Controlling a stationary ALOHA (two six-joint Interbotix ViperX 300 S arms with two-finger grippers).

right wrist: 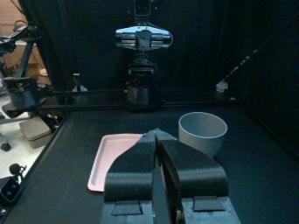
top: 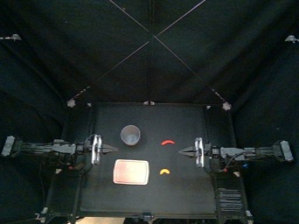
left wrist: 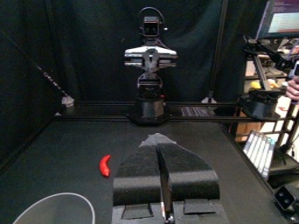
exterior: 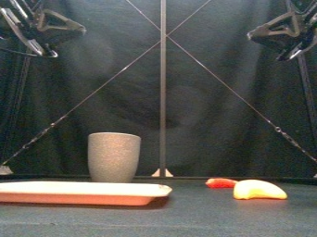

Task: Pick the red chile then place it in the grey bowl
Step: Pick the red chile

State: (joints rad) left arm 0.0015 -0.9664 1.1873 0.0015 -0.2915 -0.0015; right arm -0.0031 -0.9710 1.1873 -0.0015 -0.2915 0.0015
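- On the black table (top: 105,118), near left, lies the flat pink tray (top: 129,173).
- Behind it stands the grey bowl (top: 131,135), upright.
- The 2 arms hang high at the sides; the left gripper (left wrist: 160,140) and the right gripper (right wrist: 158,136) both have their jaws together, holding nothing.
- A yellow toy (top: 165,171) lies right of the tray.
- The red chile (top: 169,142) lies on the table right of the bowl, apart from it.

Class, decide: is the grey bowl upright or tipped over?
Upright: the grey bowl stands on its base, rim level, open mouth facing up.
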